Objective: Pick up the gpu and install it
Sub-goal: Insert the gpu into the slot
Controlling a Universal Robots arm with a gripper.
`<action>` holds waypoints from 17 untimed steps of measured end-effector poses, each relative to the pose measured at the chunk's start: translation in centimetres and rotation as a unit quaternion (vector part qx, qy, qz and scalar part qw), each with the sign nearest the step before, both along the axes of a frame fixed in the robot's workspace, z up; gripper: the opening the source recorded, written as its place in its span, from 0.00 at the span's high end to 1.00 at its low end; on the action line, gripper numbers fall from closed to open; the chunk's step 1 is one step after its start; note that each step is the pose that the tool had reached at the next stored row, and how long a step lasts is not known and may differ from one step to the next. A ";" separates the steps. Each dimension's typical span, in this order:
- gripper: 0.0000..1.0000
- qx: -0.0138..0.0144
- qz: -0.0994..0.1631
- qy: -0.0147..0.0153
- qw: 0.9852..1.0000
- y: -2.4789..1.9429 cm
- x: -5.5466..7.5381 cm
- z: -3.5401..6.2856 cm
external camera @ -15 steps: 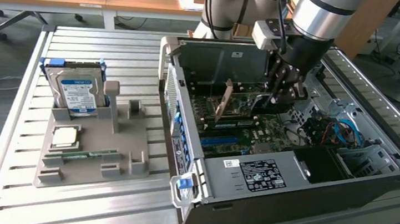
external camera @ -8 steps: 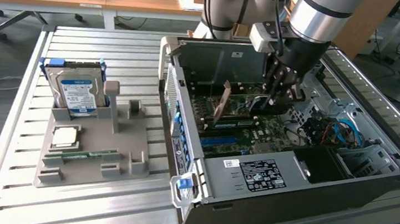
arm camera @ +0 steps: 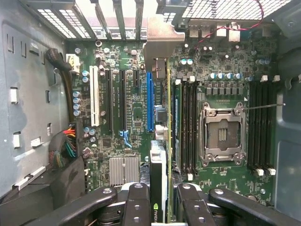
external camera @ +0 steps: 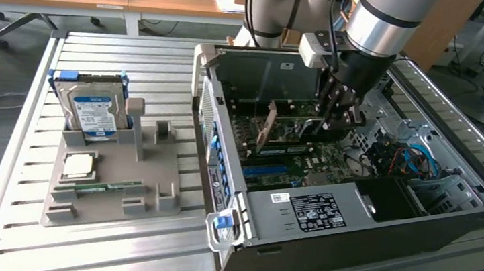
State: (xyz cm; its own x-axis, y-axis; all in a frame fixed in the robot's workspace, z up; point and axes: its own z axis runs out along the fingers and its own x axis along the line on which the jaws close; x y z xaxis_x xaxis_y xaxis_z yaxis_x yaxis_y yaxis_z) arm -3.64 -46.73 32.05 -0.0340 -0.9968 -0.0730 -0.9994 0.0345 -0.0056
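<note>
The black gripper [external camera: 329, 123] pinched the thin green gpu card [arm camera: 159, 162] edge-down (connector facing the green motherboard [arm camera: 136, 113]) inside the open grey computer case [external camera: 364, 253], right of centre in the exterior view.

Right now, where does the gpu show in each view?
Exterior view: gpu stands upright inside the open case, under the end effector.
Wrist view: gpu is edge-on, gripped by the end effector.
Shared landmark: the blue slot beside it.
</note>
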 end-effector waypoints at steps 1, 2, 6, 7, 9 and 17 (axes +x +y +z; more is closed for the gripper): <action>0.73 0.000 0.000 0.000 1.000 0.00 0.0 0.00; 0.73 0.000 0.000 0.000 1.000 0.00 0.0 0.00; 0.73 0.000 0.000 0.000 1.000 0.00 0.0 -0.20; 0.73 0.000 0.000 0.000 1.000 0.00 0.0 -0.31; 0.73 0.000 0.000 0.000 1.000 0.00 -0.1 -0.53; 0.73 0.000 0.001 0.000 1.000 0.00 -0.1 -0.67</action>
